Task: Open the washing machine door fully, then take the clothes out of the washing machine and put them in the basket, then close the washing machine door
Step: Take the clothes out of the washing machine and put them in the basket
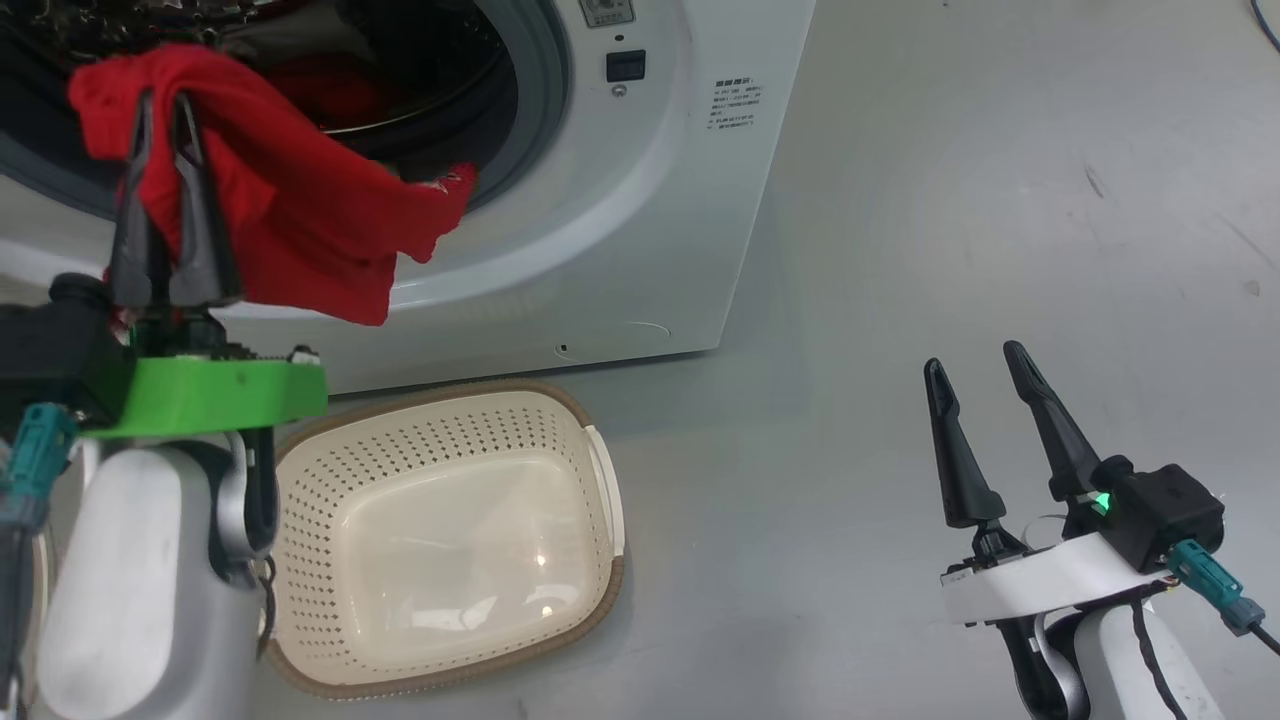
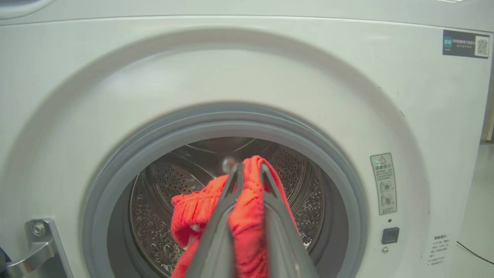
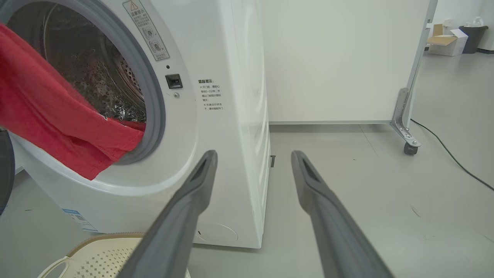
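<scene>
head view: my left pincer (image 1: 165, 98) is clamped on the clothes (image 1: 300, 220), which hang out of the washing machine (image 1: 650, 220) mouth, one end inside. the basket (image 1: 450, 540) sits just below. my right pincer (image 1: 975, 355) stands wide open, idle. i judge unloading is underway; next, pull the cloth clear, lower over the basket, release.

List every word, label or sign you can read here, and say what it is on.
"温馨提示": seemingly the heading of the printed notice on the washing machine front; its smaller lines are unreadable.
Red triangle sign: on the warning sticker; its text is too small.
Too blurred to read: black QR label, blue label.
</scene>
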You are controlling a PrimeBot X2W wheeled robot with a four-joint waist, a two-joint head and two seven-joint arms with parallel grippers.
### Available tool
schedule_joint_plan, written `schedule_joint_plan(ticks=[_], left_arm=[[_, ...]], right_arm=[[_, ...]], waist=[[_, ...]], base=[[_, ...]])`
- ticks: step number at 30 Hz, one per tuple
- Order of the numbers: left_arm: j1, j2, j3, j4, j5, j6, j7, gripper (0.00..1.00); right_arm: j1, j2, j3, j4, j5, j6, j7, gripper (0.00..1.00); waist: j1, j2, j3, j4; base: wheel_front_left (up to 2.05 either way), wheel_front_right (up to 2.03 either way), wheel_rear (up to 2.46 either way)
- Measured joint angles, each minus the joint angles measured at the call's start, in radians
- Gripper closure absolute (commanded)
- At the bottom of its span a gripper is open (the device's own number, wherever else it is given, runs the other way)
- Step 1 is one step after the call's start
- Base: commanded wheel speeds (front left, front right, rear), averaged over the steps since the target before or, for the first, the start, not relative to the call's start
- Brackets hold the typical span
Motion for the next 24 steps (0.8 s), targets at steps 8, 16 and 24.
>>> schedule_joint_plan(ticks=[8, 16, 24], left_arm=[[0.160, -0.042, -0.041, 0.013, -0.013, 0.008, 0.000, 1.00], [0.239, -0.052, -0.061, 0.068, -0.031, 0.009, 0.001, 1.00], [0.270, -0.060, -0.089, 0.179, -0.055, 0.012, 0.008, 1.00]], right_arm=[[0.002, -0.008, 0.009, -0.016, -0.003, 0.000, 0.000, 0.00], [-0.001, -0.007, 0.025, -0.024, -0.003, 0.000, 0.000, 0.00], [-0.011, -0.007, 0.039, -0.034, -0.002, 0.000, 0.000, 0.00]], waist=[[0.0000, 0.0000, 0.012, 0.013], [0.0000, 0.0000, 0.041, 0.010], [0.0000, 0.0000, 0.082, -0.007]], base=[[0.00, 0.00, 0.00], [0.00, 0.00, 0.00], [0.00, 0.00, 0.00]])
